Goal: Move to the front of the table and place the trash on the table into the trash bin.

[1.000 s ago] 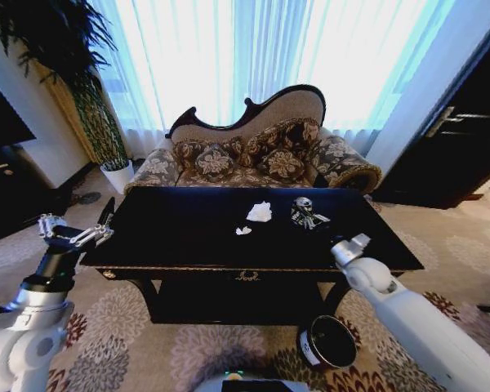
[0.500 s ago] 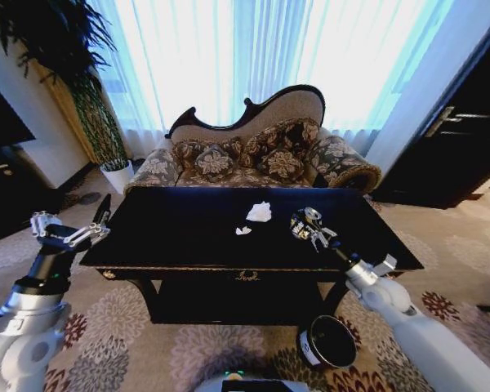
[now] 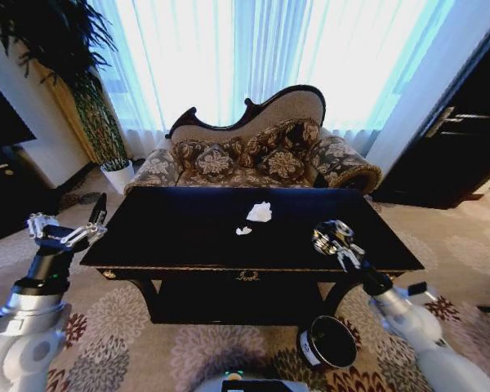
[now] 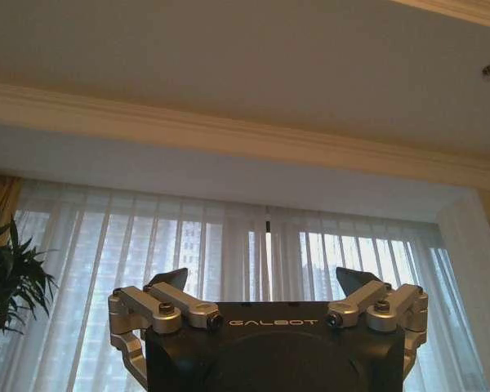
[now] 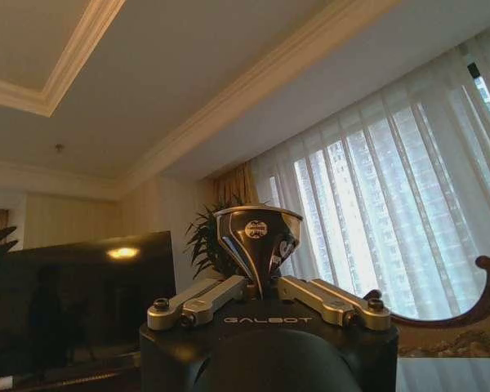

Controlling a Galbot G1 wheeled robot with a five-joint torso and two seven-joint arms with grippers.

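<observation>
The right gripper (image 3: 333, 238) is clamped on the shiny silver-black trash piece (image 5: 256, 231) above the glossy black table (image 3: 171, 229); the left gripper (image 4: 261, 282) is spread wide beside it

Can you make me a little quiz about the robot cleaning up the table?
1. True or false: the right gripper has its jaws shut on the shiny trash.
2. How many white paper bits lie on the table? A) none B) two C) five
3. Fill in: the trash bin stands on the ____ in front of the table, below the right arm.

Key: 1 true. 2 B: a bigger white lump and a small white scrap. 3 carpet.
</observation>
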